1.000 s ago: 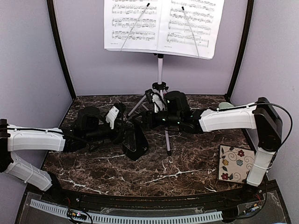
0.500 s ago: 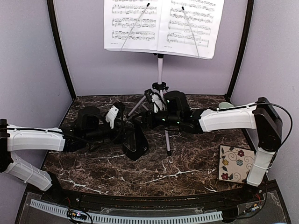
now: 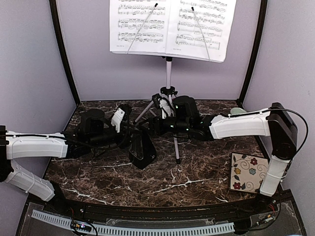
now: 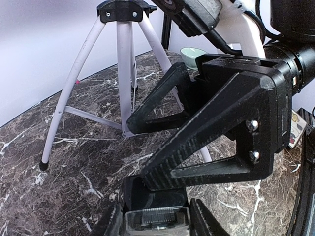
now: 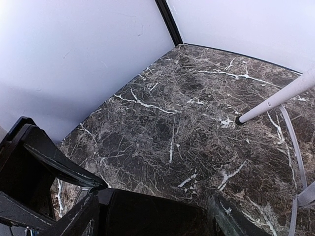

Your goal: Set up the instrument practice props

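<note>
The white music stand (image 3: 169,73) stands at the back with two music sheets (image 3: 140,27) (image 3: 202,27) on its desk; its tripod (image 4: 125,49) shows in the left wrist view and one leg (image 5: 280,98) in the right. The black metronome (image 3: 142,152) sits mid-table between both arms. My left gripper (image 3: 132,137) reaches it from the left, its fingers (image 4: 202,221) tight on either side of the metronome's end (image 4: 155,216). My right gripper (image 3: 150,129) comes from the right, wide-set, and the black body (image 5: 147,216) fills the gap between its fingers (image 5: 231,216). Its near fingertip (image 4: 147,174) rests over the metronome.
A floral tile (image 3: 249,172) lies at the front right beside the right arm's base. A pale green bowl (image 3: 237,111) (image 4: 193,55) sits at the back right. Purple walls and black posts (image 3: 64,54) close in the marble table (image 3: 187,187).
My left arm has shifted slightly toward the back and a little higher. The right arm, the metronome and the stand look unmoved.
</note>
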Available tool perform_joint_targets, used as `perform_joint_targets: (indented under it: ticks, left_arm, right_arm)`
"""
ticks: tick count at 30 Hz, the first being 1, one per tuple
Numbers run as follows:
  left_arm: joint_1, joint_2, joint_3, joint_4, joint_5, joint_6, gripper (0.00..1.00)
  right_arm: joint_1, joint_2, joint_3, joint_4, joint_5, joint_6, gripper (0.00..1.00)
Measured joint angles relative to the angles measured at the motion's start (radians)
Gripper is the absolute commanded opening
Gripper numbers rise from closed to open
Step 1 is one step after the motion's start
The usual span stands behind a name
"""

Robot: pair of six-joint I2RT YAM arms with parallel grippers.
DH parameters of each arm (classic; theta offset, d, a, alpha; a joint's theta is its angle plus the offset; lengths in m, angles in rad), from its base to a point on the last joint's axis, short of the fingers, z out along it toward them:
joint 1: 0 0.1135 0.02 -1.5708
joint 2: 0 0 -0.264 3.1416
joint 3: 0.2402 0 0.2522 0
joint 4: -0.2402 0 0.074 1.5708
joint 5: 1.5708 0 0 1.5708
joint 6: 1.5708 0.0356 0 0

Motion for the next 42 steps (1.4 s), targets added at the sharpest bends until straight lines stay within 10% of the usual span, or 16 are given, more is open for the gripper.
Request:
perform_joint_targets:
  ticks: [42]
  left_arm:
    - [0.017,-0.102,-0.108,0.056,0.082,0.037,0.12]
  right_arm:
    - [0.031,0.019,-0.065,0.134,-0.003,-0.022,0.75]
